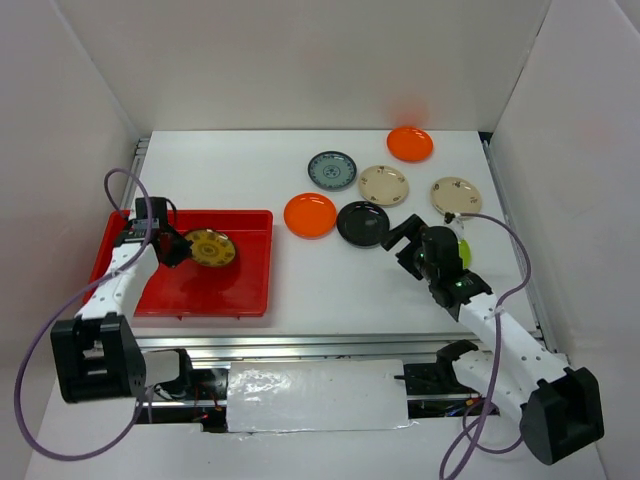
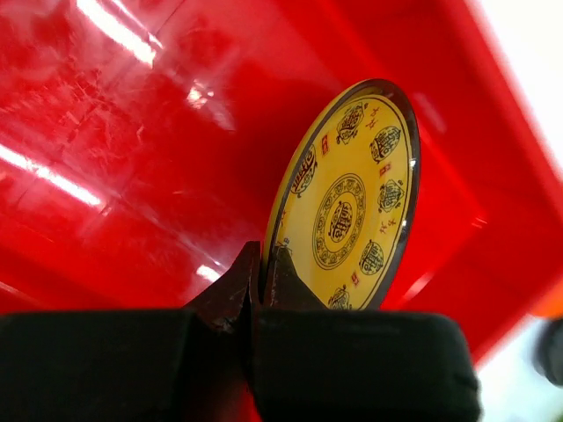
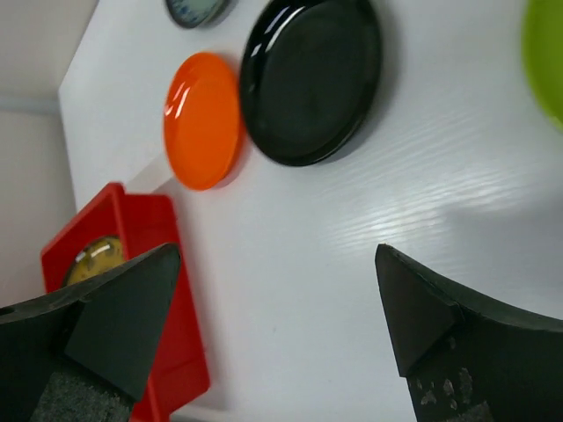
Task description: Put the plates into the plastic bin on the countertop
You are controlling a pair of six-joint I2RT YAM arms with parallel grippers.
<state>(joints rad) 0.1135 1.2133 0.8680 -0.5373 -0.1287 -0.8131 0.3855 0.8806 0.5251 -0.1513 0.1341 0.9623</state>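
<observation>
Left gripper (image 2: 264,268) is pinching the gold plate (image 2: 352,198) by its rim, jaws pressed tight on the edge. The plate is tilting inside the bin (image 1: 205,292), in its 12 o'clock half; I cannot tell whether it is touching the floor. The bin is sitting at 9 o'clock on the countertop (image 1: 330,290). Right gripper (image 1: 405,243) is hovering with fingers spread wide, holding nothing, at 4 o'clock of the black plate (image 1: 362,222). Lying around that plate: orange plate (image 1: 310,215) just beside at 9 o'clock, blue plate (image 1: 332,170) at 11, one cream plate (image 1: 383,185) at 1, another cream plate (image 1: 455,195) at 2, far orange plate (image 1: 410,143) beyond at 1, green plate (image 3: 545,53) at 4, partly hidden by the right arm.
</observation>
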